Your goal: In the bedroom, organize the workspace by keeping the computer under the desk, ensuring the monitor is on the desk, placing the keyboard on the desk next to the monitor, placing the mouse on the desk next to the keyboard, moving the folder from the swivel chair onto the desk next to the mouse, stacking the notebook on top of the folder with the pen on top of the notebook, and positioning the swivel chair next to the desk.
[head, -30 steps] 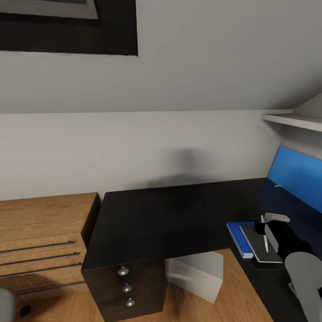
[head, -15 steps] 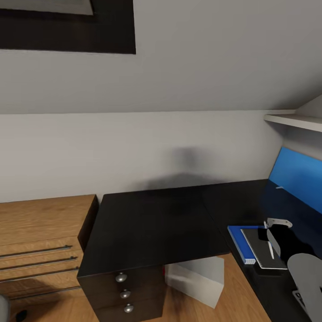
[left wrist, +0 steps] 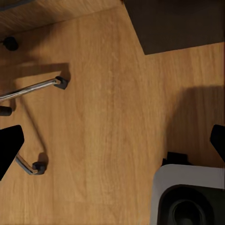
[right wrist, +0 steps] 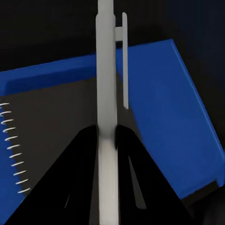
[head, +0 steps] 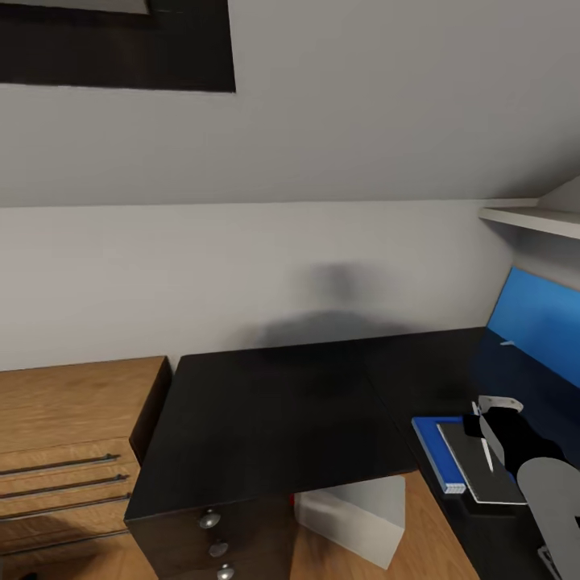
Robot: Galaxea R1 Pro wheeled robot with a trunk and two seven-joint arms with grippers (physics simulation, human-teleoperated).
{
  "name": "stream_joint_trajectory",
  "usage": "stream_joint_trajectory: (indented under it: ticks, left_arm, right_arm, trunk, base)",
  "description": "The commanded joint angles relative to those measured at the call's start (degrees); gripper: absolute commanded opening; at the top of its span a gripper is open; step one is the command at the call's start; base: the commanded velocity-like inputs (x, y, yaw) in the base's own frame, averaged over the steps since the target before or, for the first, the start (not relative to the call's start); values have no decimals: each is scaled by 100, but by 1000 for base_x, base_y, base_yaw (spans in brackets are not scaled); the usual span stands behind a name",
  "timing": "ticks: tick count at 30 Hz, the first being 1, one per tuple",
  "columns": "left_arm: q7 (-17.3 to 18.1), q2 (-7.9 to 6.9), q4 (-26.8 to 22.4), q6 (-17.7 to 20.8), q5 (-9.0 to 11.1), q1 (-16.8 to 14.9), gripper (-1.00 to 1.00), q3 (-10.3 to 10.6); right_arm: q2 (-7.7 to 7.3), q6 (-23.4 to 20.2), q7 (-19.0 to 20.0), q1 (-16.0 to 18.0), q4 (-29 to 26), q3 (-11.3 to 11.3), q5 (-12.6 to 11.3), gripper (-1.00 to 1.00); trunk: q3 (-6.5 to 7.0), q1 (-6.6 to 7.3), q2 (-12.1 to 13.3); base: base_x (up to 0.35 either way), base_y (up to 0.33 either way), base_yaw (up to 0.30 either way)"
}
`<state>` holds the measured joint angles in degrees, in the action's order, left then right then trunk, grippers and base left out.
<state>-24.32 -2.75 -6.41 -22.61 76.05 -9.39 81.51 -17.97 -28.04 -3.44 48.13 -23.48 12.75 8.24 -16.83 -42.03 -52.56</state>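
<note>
The blue folder point(head: 428, 447) lies on the black desk point(head: 274, 411) near its inner corner, with the dark notebook point(head: 474, 467) stacked on it. My right gripper point(head: 486, 431) is over the notebook, shut on the white pen point(head: 486, 453). In the right wrist view the pen point(right wrist: 107, 93) runs between the black fingers point(right wrist: 84, 159) of that gripper point(right wrist: 107, 129), above the spiral-bound notebook point(right wrist: 51, 136) and the folder point(right wrist: 173, 117). Whether the pen touches the notebook I cannot tell. The white computer point(head: 354, 511) stands under the desk. My left gripper point(left wrist: 112, 145) hangs open over the wood floor, near the swivel chair's chrome base point(left wrist: 33, 87).
A light wooden drawer chest point(head: 64, 435) stands against the desk's left end. The desk's drawer unit point(head: 211, 532) has silver knobs. A blue back panel point(head: 536, 322) and a white shelf point(head: 532, 219) are at the right. My own grey base point(left wrist: 187, 197) is beside the left gripper.
The whole head view has shifted, so the camera moved. The pen stays in my right gripper over the notebook, in much the same place.
</note>
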Motion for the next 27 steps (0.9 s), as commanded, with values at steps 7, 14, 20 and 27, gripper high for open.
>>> stream_joint_trajectory:
  ticks: [7, 14, 20, 27]
  left_arm:
    - [-46, 13, -25, -6, 33, -4, 100, 49]
    - [-46, 19, -27, 15, 33, -2, 100, 49]
    - [-51, 20, -27, -2, 33, -4, 100, 48]
    - [-58, 20, -35, -16, 41, -4, 100, 36]
  right_arm:
    - [4, -11, 28, 4, -5, 43, 59, -100]
    - [6, -9, 28, 4, 10, 27, 85, -100]
    - [18, -37, 28, 4, 28, -133, 173, -100]
    - [30, -61, 21, 4, 498, -508, 210, -100]
  trunk:
    - [-7, -1, -5]
    - [-7, -1, -5]
    - [-7, -1, -5]
    - [-61, -67, -126]
  base:
    - [179, -65, 0]
    - [79, -36, 0]
    - [12, -5, 0]
    - [1, 0, 0]
